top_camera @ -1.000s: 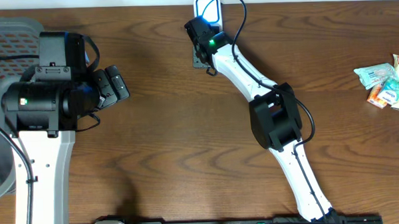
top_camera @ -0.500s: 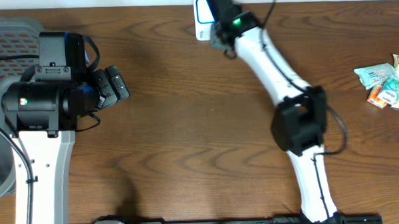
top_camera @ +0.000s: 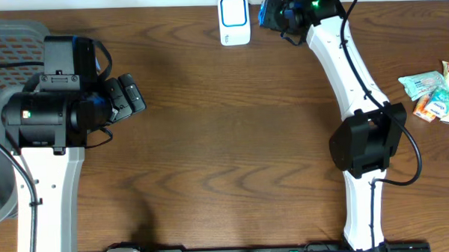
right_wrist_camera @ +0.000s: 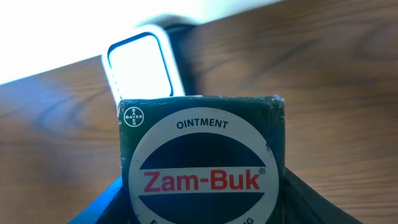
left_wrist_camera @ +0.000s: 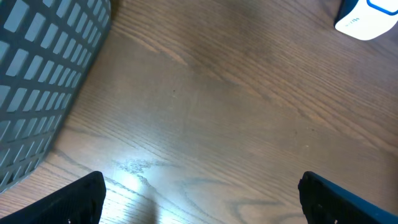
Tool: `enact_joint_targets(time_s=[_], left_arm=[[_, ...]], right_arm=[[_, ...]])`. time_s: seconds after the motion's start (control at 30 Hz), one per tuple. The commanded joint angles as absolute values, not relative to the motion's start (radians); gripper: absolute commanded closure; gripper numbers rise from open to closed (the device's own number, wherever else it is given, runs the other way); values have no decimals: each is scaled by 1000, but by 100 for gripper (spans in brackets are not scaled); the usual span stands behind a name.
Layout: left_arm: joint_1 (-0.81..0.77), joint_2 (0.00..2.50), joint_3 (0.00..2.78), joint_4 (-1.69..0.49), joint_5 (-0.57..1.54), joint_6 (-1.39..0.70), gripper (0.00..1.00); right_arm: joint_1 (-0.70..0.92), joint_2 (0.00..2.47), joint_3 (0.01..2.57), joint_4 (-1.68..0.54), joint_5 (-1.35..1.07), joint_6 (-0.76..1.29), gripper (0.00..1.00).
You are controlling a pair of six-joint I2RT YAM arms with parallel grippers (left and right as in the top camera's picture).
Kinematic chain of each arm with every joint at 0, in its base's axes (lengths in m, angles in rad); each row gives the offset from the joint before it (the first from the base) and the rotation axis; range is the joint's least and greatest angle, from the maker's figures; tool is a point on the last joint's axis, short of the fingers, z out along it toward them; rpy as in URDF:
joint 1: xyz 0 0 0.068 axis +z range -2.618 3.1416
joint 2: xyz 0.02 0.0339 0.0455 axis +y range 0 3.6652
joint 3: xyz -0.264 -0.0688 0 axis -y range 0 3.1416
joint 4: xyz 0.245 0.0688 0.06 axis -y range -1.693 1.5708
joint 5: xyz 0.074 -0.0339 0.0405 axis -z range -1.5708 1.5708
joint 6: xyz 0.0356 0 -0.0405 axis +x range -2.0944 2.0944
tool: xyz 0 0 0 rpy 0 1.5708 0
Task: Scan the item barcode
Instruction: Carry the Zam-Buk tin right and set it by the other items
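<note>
The right gripper (top_camera: 274,12) clamps a green box (right_wrist_camera: 202,168) reading "BAYER", "OINTMENT", "Zam-Buk" (lower text cut off), just beside the white scanner (top_camera: 234,19) at the table's (top_camera: 210,141) far edge. The left gripper (top_camera: 131,95), jaws wide and empty, hangs over bare wood beside the grey basket (top_camera: 12,43).

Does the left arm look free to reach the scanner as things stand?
Probably yes: only bare table lies between the open left gripper and the scanner. The right gripper, holding the ointment box, sits on the scanner's far side.
</note>
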State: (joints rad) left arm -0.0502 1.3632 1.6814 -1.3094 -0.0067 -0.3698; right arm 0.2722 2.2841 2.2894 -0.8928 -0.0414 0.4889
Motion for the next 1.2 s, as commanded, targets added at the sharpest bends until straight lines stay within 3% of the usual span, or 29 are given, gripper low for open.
enact_joint_targets(time_s=[0.0, 0.3, 0.57, 0.77, 0.87, 1.0, 1.17], left_arm=[[-47, 1359, 1684, -1313, -19, -382, 3], [-47, 1359, 1684, -1313, -19, -382, 2], [-47, 1359, 1684, -1313, -19, -382, 2], [-47, 1359, 1684, -1313, -19, -382, 2], [-47, 1359, 1684, -1313, -19, -382, 2], [-47, 1359, 1684, -1313, -19, -382, 3], [-47, 1359, 1684, -1313, -19, -382, 2]], right_arm=[[245, 2284, 2294, -911, -112, 482, 53], [20, 2284, 2294, -1087, -80, 465, 54], [-208, 2284, 2294, -1239, 122, 305, 50], [-341, 2284, 2294, -1274, 181, 280, 41], [-383, 2284, 2294, -1280, 181, 280, 18], [-413, 2284, 2294, -1305, 176, 280, 1], [-418, 2283, 2294, -1352, 127, 283, 1]])
